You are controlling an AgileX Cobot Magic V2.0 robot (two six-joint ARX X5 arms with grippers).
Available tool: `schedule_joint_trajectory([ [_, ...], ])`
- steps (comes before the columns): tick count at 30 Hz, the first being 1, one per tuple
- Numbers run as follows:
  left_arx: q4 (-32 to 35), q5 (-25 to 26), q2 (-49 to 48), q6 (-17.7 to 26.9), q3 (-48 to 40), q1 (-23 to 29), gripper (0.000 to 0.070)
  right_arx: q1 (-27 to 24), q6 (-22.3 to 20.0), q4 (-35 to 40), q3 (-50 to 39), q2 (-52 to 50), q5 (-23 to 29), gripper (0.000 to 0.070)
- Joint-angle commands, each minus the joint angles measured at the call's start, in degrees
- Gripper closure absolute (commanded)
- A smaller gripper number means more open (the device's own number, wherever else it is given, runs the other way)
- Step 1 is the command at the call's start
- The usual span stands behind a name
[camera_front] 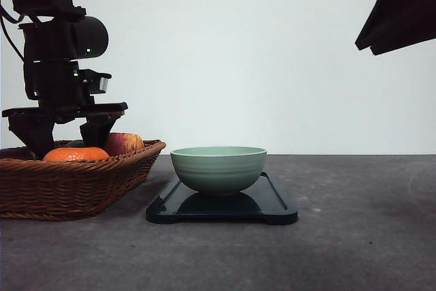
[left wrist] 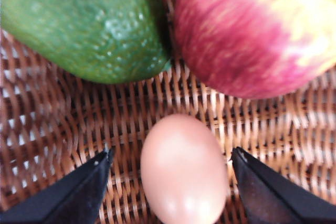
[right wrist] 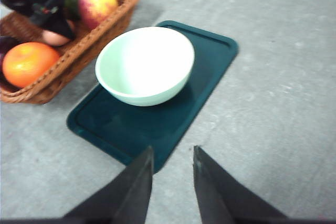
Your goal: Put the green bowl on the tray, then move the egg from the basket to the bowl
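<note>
The green bowl (camera_front: 218,167) stands upright on the dark tray (camera_front: 276,208) at the table's centre, and it is empty in the right wrist view (right wrist: 144,64). To its left, my left gripper (camera_front: 67,131) reaches down into the wicker basket (camera_front: 68,185). In the left wrist view the pale egg (left wrist: 184,169) lies on the basket floor between the left gripper's (left wrist: 172,153) open fingers, with a gap on each side. My right gripper (right wrist: 172,153) hangs above the table beside the tray (right wrist: 121,129), its fingers a little apart with nothing between them.
The basket also holds an orange (camera_front: 75,154), a red-yellow apple (left wrist: 257,30) and a green avocado (left wrist: 84,24), both close beyond the egg. My right arm (camera_front: 402,5) is high at the upper right. A white wall lies behind the table.
</note>
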Motion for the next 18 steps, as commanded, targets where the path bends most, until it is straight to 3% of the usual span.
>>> schedule_joint_trajectory([
  [1, 0.3, -0.2, 1.6, -0.1, 1.2, -0.2, 0.0233, 0.3, -0.4, 0.8, 0.2, 0.5, 0.2, 0.0551],
  [7, 0.4, -0.2, 1.6, -0.1, 1.2, -0.2, 0.0243, 0.3, -0.4, 1.8, 0.2, 0.5, 0.2, 0.0551],
  [11, 0.3, -0.2, 1.6, -0.1, 1.2, -0.3, 0.0386, 0.3, -0.4, 2.1, 0.2, 0.5, 0.2, 0.0551],
  [18, 0.1, -0.2, 1.6, -0.1, 1.2, -0.4, 0.0416, 0.3, -0.4, 2.3, 0.2, 0.5, 0.2, 0.0551],
])
